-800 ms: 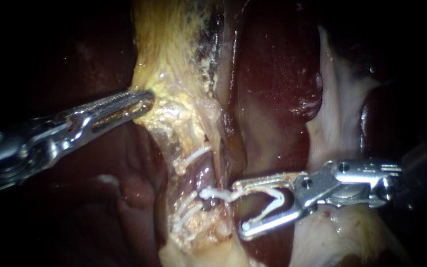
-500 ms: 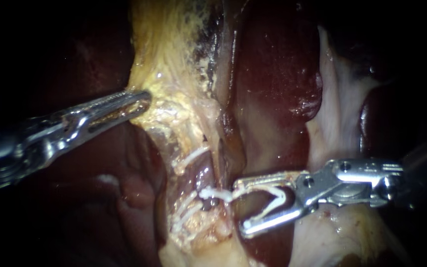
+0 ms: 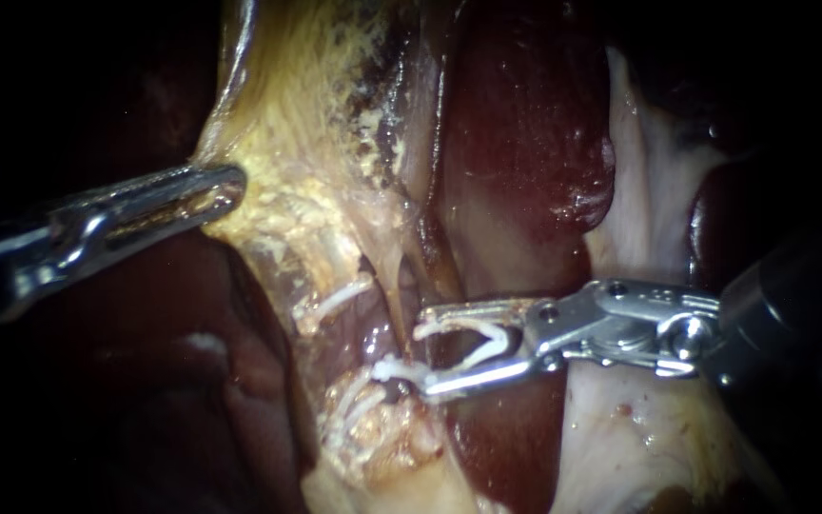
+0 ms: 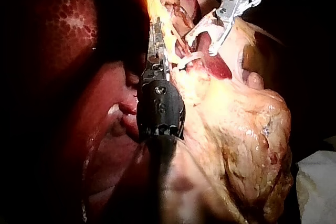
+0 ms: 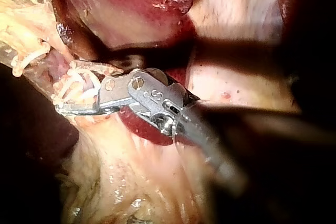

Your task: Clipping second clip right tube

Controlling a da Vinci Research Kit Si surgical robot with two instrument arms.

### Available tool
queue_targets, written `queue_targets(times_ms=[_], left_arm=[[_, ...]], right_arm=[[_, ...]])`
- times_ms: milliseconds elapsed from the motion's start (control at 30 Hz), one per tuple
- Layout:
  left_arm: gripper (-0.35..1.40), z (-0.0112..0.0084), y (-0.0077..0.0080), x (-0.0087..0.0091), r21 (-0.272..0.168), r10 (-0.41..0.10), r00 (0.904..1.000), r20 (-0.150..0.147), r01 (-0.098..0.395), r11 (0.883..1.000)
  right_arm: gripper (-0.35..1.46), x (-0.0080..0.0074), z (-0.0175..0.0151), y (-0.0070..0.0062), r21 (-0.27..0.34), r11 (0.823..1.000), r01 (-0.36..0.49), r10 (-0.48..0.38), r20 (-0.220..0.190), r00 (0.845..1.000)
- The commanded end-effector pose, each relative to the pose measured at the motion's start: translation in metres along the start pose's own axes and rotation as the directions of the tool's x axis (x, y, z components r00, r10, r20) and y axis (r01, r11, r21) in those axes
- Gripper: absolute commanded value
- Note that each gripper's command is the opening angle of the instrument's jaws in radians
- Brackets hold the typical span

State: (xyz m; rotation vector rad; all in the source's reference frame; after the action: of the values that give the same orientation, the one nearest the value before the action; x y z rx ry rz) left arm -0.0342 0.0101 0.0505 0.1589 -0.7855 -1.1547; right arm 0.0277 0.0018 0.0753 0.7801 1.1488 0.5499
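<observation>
Just beyond my right instrument (image 3: 423,359) ran the tube (image 3: 387,335) — crosswise to jaws spread wide on a clip (image 3: 497,333); my left instrument (image 3: 228,187) gripped fatty tissue (image 3: 287,143).

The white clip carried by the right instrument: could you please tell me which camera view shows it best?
The endoscope view: the clip lies side-on, both arms spread, in the right instrument. The left wrist view shows it small and distant; in the right wrist view the instrument's tip partly covers it.
</observation>
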Motion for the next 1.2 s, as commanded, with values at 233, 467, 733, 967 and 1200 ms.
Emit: queue_targets(times_ms=[233, 467, 733, 967, 1200], left_arm=[[-0.35, -0.0003, -0.0005, 0.0, -0.005, -0.007, 1.0, 0.001, 0.007, 1.0], [-0.35, -0.0004, -0.0007, 0.0, -0.006, -0.008, 1.0, 0.001, 0.008, 1.0], [-0.35, -0.0005, -0.0008, -0.0001, -0.007, -0.008, 1.0, 0.002, 0.008, 1.0], [-0.35, -0.0006, -0.001, -0.0001, -0.008, -0.009, 1.0, 0.002, 0.009, 1.0], [-0.35, -0.0006, -0.0012, 0.0, -0.009, -0.01, 0.9999, 0.005, 0.01, 1.0]], right_arm=[[0.54, -0.0004, 0.0005, 0.0014, -0.029, 0.999, -0.017, 0.018, 0.008, 1.0], [0.54, -0.0008, 0.0011, 0.002, -0.036, 0.999, -0.033, 0.034, 0.014, 0.999], [0.54, -0.0015, 0.0003, 0.0026, -0.061, 0.998, -0.031, 0.034, 0.043, 0.998], [0.54, -0.0014, 0.0009, 0.0028, -0.064, 0.997, -0.032, 0.034, 0.042, 0.999], [0.54, -0.0015, 0.0031, 0.0028, -0.062, 0.998, -0.029, 0.031, 0.043, 0.999]])
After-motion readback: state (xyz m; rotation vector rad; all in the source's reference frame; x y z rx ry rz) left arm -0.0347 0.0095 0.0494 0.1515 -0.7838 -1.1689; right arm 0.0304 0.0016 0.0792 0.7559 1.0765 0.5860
